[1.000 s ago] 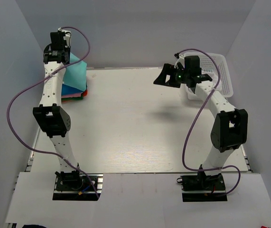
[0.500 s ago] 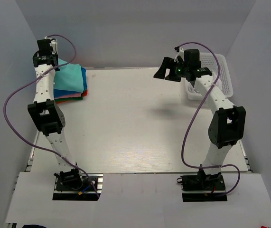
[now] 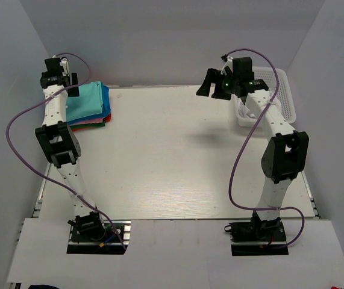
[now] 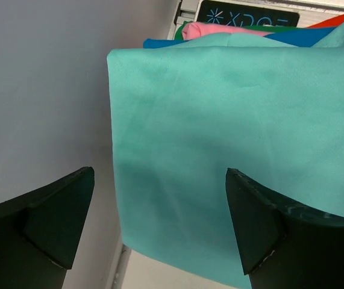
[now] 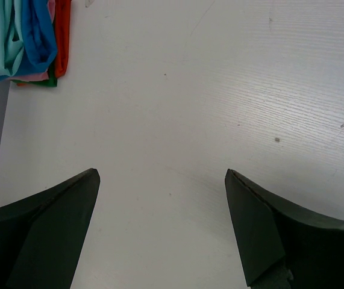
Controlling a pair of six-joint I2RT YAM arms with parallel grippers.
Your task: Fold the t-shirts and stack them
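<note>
The t-shirts lie folded in one stack [image 3: 90, 107] at the table's far left corner. The teal-green one [image 4: 232, 132] is flat on top, with bright blue [image 4: 159, 43], pink [image 4: 220, 30] and red [image 4: 340, 21] edges showing under it. My left gripper [image 3: 63, 77] hovers over the stack's back left corner. In the left wrist view this gripper [image 4: 159, 223] is open, the teal cloth lying below the gap and free of both fingers. My right gripper [image 3: 211, 85] hangs high over the far middle of the table. It [image 5: 159, 223] is open over bare tabletop, the stack [image 5: 27, 36] far off at the upper left.
A white mesh basket [image 3: 280, 96] stands at the far right, behind the right arm. Grey walls close in the left, back and right sides. The white table [image 3: 172, 162] stretches between the two arms. A strip of dark green [image 5: 42, 82] shows at the stack's bottom.
The left gripper lowered the raised teal shirt flat onto the stack, then opened and let it go, drawing back to the left. The right gripper drifted slightly farther back.
</note>
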